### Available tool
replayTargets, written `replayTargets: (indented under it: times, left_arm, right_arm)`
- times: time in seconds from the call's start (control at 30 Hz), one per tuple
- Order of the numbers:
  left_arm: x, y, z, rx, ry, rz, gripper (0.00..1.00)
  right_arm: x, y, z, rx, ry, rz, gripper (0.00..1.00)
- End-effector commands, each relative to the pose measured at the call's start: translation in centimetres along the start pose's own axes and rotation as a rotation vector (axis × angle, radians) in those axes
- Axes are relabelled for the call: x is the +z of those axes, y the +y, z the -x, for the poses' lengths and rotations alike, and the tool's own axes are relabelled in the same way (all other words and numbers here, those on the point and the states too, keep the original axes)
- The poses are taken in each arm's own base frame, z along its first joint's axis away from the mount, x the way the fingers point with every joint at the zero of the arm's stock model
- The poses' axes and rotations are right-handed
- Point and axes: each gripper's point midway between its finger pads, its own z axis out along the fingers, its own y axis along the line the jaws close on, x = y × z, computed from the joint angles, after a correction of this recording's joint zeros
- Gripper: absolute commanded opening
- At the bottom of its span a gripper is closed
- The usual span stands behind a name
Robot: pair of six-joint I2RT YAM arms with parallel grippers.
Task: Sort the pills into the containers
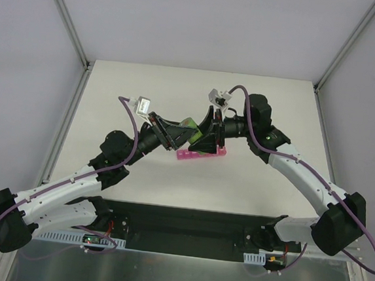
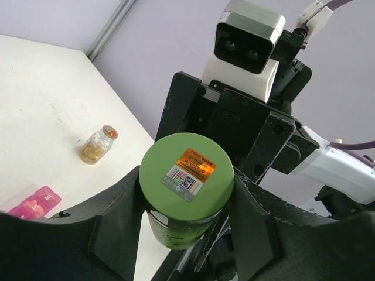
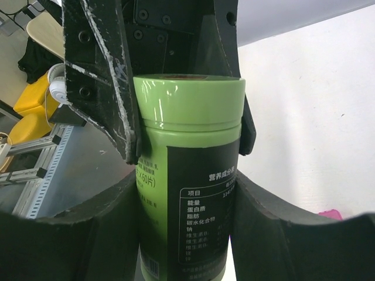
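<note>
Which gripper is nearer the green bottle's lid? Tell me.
Left. The left gripper clasps the green lid; the right gripper grips the bottle's labelled body below it.

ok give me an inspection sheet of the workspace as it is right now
surface: white table
job's things: pink organizer on the table below the arms; green bottle held above it; small jar of yellowish pills on the table
clutter: nothing seen
grippers: left end effector shut on the bottle's lid; right end effector shut on its body
cables: purple cable along each arm
surroundings: white walls, metal frame posts
</note>
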Motion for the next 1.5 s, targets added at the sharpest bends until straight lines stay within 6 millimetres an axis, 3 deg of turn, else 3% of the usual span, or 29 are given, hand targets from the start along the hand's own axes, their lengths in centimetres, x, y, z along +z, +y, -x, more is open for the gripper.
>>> replayTargets:
  times: [0.0, 0.13, 0.37, 0.53, 0.67, 0.73, 0.87, 0.9, 1.1, 1.3, 1.47]
  left_arm:
    - [-0.1, -3.0, 2.5, 0.021, -0.05, -0.077, 0.44]
    - [-1.4, -3.3, 3.0, 0.065, -0.031, -0.052, 0.8]
    - [-4.3, -3.5, 3.6, 0.19, 0.056, 0.031, 0.99]
    - [-6.2, -2.6, 2.8, 0.214, 0.133, 0.099, 0.99]
    - [-5.6, -2.3, 1.2, 0.126, 0.186, 0.099, 0.99]
    - [-4.9, -2.4, -0.1, 0.117, 0.237, 0.059, 0.99]
    - [-4.0, -4.9, -1.8, 0.199, 0.275, -0.182, 0.99]
    - [-3.7, -6.0, -1.3, 0.233, 0.24, -0.249, 0.99]
    - [-4.1, -7.2, -1.7, 0.368, 0.198, -0.403, 0.99]
    - [-3.8, -7.4, -2.9, 0.378, 0.23, -0.443, 0.99]
    - [-3.6, -6.4, -3.2, 0.418, 0.211, -0.409, 0.97]
  right_arm:
    - [-0.2, 1.6, 0.5, -0.098, -0.011, 0.059, 0.13]
    - [-1.0, 1.9, -0.1, -0.232, 0.012, 0.051, 0.13]
    - [-1.9, 2.1, -1.8, -0.349, 0.05, 0.081, 0.11]
    - [-2.5, 2.6, -3.3, -0.417, 0.078, 0.107, 0.11]
    - [-2.4, 3.0, -3.5, -0.436, 0.079, 0.143, 0.1]
    - [-2.4, 3.4, -3.4, -0.432, 0.073, 0.168, 0.1]
    - [-2.5, 4.3, -3.2, -0.406, 0.062, 0.211, 0.1]
    - [-2.5, 4.6, -3.1, -0.401, 0.06, 0.222, 0.1]
    - [-2.5, 5.4, -2.5, -0.337, 0.056, 0.246, 0.1]
    - [-2.2, 4.7, -2.2, -0.302, 0.065, 0.224, 0.1]
    - [-2.2, 4.8, -2.0, -0.295, 0.063, 0.228, 0.1]
